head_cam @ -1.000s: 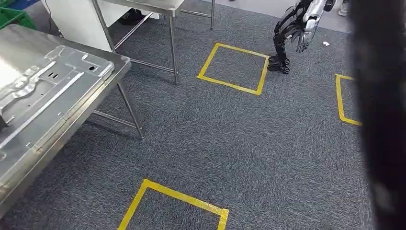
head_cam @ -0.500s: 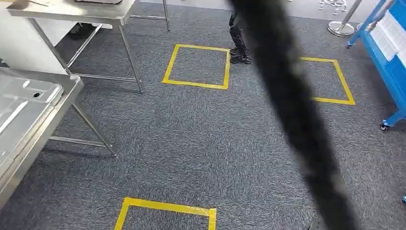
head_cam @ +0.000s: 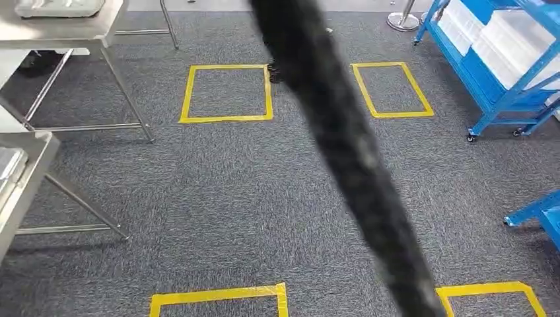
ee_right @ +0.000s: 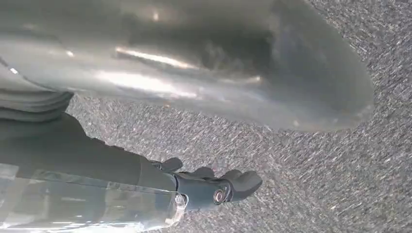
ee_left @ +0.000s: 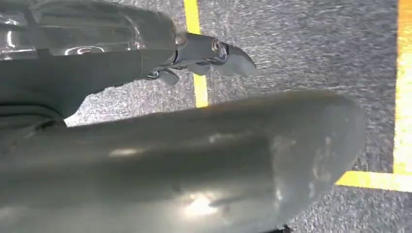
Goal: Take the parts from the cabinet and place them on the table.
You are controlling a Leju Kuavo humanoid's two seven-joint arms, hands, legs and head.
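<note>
A blue shelf cabinet (head_cam: 496,79) on castors stands at the far right, with white trays (head_cam: 522,39) on its shelves. At the left edge is the steel table (head_cam: 26,173), and a sliver of a pressed metal part (head_cam: 6,165) lies on it. My left hand (ee_left: 160,126) hangs over the grey carpet with its fingers (ee_left: 218,53) stretched out, holding nothing. My right hand (ee_right: 170,73) also hangs over the carpet, fingers (ee_right: 228,187) extended and holding nothing.
A blurred black strand (head_cam: 343,152) crosses the head view diagonally, close to the camera. A second steel table (head_cam: 72,30) stands at the far left. Yellow tape squares (head_cam: 228,92) mark the carpet. Another blue frame (head_cam: 538,211) juts in at the lower right.
The camera has turned to the right: the table with the metal part has slid almost out at the left, and the blue cabinet has come into the picture.
</note>
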